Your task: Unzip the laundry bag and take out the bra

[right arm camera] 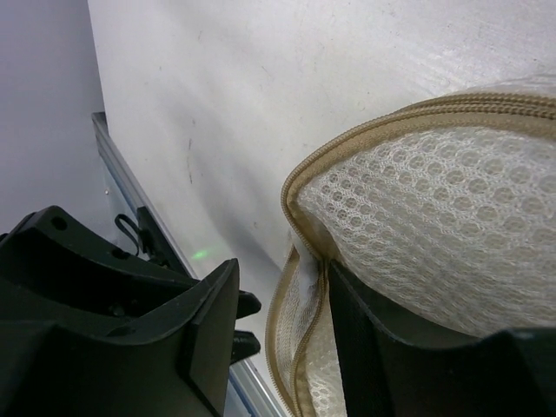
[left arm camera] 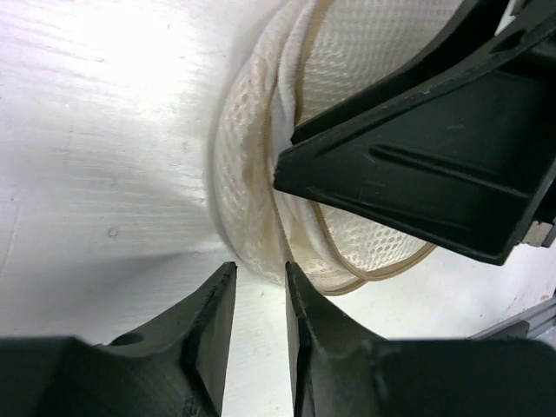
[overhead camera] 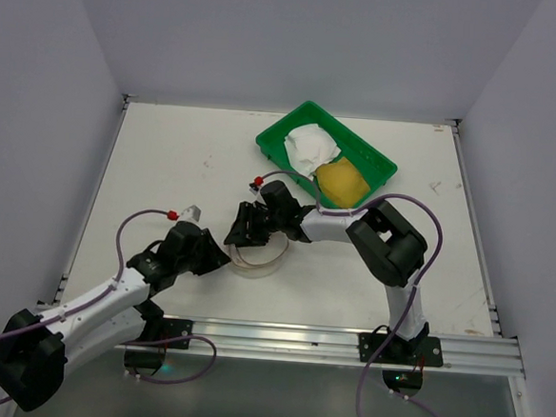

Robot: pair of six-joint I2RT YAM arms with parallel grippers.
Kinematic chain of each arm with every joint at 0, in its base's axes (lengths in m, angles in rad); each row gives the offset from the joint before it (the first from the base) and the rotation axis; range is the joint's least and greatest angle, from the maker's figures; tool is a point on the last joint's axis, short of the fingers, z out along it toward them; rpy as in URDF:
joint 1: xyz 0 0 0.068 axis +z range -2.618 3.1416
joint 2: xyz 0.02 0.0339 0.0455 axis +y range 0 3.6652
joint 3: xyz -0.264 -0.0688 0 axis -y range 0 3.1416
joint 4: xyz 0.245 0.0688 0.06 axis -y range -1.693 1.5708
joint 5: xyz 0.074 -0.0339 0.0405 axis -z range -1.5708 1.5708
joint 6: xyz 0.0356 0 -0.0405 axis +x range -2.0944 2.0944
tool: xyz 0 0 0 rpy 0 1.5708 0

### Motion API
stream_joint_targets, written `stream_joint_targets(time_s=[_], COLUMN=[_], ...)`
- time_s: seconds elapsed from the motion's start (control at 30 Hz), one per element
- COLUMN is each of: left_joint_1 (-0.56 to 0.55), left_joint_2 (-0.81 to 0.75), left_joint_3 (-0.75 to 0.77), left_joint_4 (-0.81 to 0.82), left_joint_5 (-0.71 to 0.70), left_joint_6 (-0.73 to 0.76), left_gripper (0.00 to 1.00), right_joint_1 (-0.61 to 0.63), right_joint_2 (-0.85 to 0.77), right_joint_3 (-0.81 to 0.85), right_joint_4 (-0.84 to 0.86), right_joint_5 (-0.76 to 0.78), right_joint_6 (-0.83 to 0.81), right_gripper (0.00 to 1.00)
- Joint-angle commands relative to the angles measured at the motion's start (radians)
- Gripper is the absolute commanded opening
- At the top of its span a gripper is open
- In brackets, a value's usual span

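Left gripper (left arm camera: 259, 271): jaws nearly together at the laundry bag's (overhead camera: 263, 261) rim; I couldn't tell whether they pinched mesh. The bag lay on the table (overhead camera: 167, 153) between both grippers. Right gripper (right arm camera: 282, 274) stood part-open, straddling the tan zip seam (right arm camera: 300, 321). Green tray (overhead camera: 281, 132) sat beyond.

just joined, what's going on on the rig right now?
Both arms are at the white mesh laundry bag. The right end effector straddles the bag's tan zipper seam with its jaws apart. The left end effector sits at the bag's edge, jaws nearly together; I can't tell if it grips. No bra is visible outside the bag. The green tray behind holds a white cloth and a yellow item.
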Motion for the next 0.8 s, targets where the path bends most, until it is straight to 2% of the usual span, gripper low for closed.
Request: stream_joint_targets(time_s=[0.0, 0.23, 0.43, 0.6, 0.77], left_joint_1=[-0.004, -0.004, -0.004, -0.004, -0.004], left_joint_2=[0.013, 0.2, 0.281, 0.303, 0.295], left_joint_3=[-0.009, -0.021, -0.009, -0.037, -0.052], left_joint_4=[-0.044, 0.12, 0.204, 0.284, 0.294], left_joint_5=[-0.056, -0.05, -0.056, -0.043, -0.043], left_joint_6=[0.017, 0.017, 0.009, -0.017, -0.028], left_gripper=[0.31, 0.16, 0.11, 0.1, 0.09], right_joint_1=[-0.007, -0.007, -0.003, -0.003, -0.003], right_joint_2=[-0.038, -0.057, -0.095, -0.166, -0.206], right_joint_3=[-0.008, -0.019, -0.063, -0.106, -0.131], right_joint_4=[0.009, 0.033, 0.11, 0.167, 0.19], right_joint_5=[-0.002, -0.051, -0.105, -0.116, -0.124], right_joint_6=[-0.024, -0.029, 0.02, 0.06, 0.077], right_gripper=[0.47, 0.45, 0.45, 0.45, 0.48])
